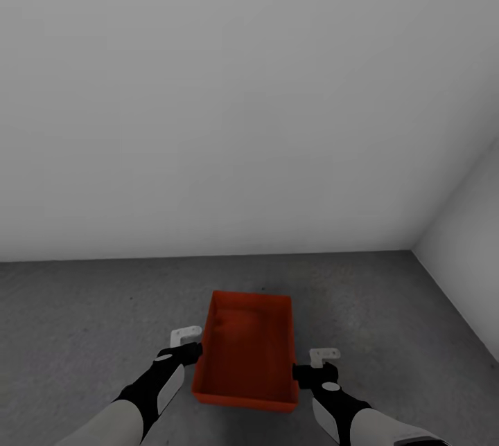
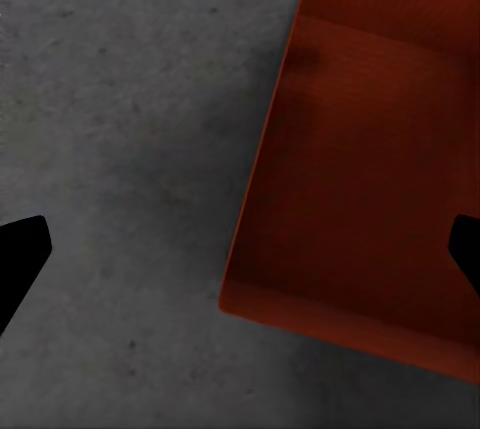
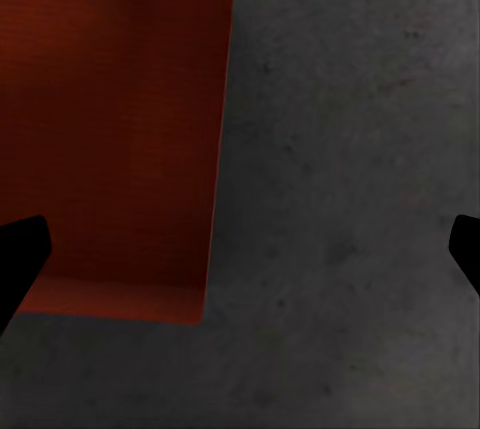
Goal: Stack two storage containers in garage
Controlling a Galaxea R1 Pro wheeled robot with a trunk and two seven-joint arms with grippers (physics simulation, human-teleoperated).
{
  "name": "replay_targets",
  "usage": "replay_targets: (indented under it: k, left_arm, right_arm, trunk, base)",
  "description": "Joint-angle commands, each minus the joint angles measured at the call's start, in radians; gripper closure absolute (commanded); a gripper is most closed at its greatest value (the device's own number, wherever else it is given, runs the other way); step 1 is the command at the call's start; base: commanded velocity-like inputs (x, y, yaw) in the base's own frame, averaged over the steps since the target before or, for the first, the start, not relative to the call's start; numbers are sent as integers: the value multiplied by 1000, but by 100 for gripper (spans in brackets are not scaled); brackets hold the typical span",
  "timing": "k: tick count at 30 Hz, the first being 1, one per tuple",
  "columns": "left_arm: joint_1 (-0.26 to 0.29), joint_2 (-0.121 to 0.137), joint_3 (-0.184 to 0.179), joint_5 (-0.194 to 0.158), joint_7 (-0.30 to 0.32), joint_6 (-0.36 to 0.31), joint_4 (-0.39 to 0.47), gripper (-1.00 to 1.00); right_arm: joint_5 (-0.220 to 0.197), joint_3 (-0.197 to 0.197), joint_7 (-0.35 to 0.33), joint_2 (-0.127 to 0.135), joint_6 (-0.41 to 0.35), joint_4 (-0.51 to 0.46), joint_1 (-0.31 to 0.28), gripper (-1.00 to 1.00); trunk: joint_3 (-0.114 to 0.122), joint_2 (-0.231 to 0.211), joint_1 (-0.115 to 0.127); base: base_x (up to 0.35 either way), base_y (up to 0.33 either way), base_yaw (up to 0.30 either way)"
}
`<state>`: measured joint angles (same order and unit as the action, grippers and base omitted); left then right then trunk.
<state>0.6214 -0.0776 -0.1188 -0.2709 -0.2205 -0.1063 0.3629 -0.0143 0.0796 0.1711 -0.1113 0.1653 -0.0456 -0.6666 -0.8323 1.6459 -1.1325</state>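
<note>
You see one orange-red bin (image 1: 247,349), open-topped and upright, on the dark concrete floor (image 1: 83,314) near the pale grey wall.

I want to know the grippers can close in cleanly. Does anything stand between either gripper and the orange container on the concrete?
Nothing visible does. The container sits on the floor between the left gripper and right gripper, both open, with bare concrete beside its walls.

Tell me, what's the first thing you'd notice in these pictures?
The bright orange-red storage container jumps out first, sitting low in the middle against the dark grey concrete floor. The left gripper and the right gripper flank its two long sides, both open. Behind it rises a big, bare pale grey wall, meeting another wall in a corner on the right.
</note>
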Motion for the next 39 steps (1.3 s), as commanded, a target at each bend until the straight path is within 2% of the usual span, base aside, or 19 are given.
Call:
replay_targets:
  k: [1, 39]
  left_arm:
    - [0, 1, -9, -10, -8, -5, 2, -100]
    - [1, 1, -8, -7, -7, 0, 5, -100]
  right_arm:
    - [-2, 8, 5, 0, 2, 1, -1, -100]
    - [-1, 9, 5, 1, -9, 1, -1, -100]
  trunk:
    - [2, -7, 4]
    - [122, -273, 150]
  base:
    - [0, 0, 0]
    - [0, 0, 0]
